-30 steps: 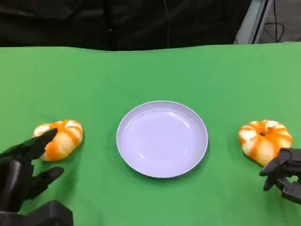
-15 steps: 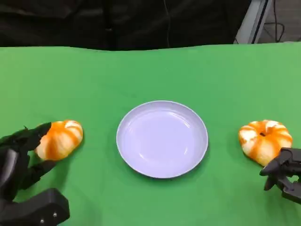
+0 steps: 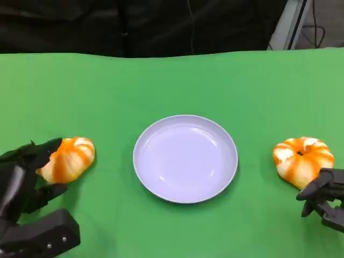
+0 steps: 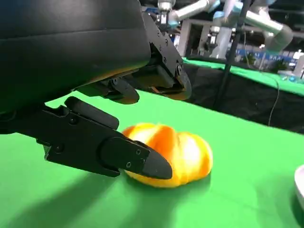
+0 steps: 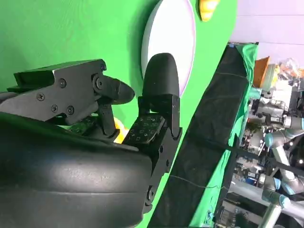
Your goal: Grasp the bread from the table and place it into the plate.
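Down at the near edge of the green table (image 3: pixel 172 86), the left hand (image 3: pixel 21 183) sat with its fingers (image 4: pixel 114 151) spread around the left bread (image 3: pixel 69 158). One finger lay low beside the roll and the others curved over its top, but they had not squeezed it yet. The roll was on the cloth, so this hand held nothing.

Over on the other side, the right hand (image 3: pixel 325 198) waited just in front of the right bread (image 3: pixel 302 160). Its fingers (image 5: pixel 159 95) were bent in a bit, and I could not tell from the pictures if they were really closed or just loose. They held no bread.

A little farther out, between the two rolls, sat the pale plate (image 3: pixel 185 158). Nothing was in it.

So the job looked like it had only just started. I think the left hand was getting ready to grab. Closing on the roll, lifting it, carrying it over and setting it on the plate were all left to do.
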